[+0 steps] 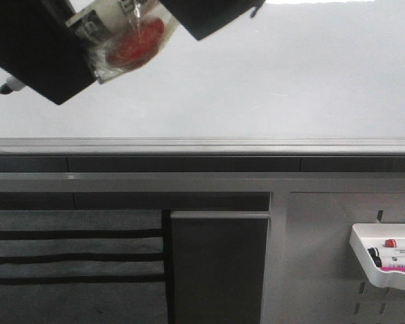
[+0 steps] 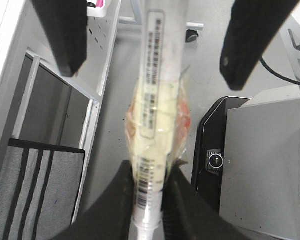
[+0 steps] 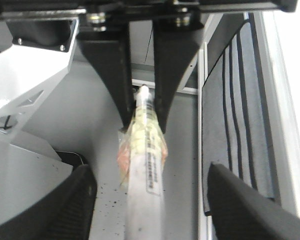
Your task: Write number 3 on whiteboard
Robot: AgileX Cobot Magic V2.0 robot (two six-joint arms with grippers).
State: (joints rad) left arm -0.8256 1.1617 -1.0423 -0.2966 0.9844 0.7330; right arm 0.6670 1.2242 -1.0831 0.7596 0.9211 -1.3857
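Observation:
The whiteboard [image 1: 270, 81] fills the upper front view, and no number 3 shows on it. My left gripper [image 2: 150, 197] is shut on a white marker [image 2: 155, 90] wrapped in clear tape with red-orange patches. In the front view the left gripper [image 1: 74, 54] is at the top left in front of the board, with the taped marker [image 1: 131, 40] sticking out of it. My right gripper [image 3: 150, 205] is open, with its fingers [image 3: 45, 205] on either side of the marker's [image 3: 145, 190] other end and not touching it. Its fingers are outside the front view.
The grey metal rail [image 1: 202, 145] runs under the board. Below it are a grey pegboard panel [image 1: 324, 270] with a white tray of markers [image 1: 385, 260], a dark panel [image 1: 219, 270] and a grey striped cloth [image 1: 74, 263].

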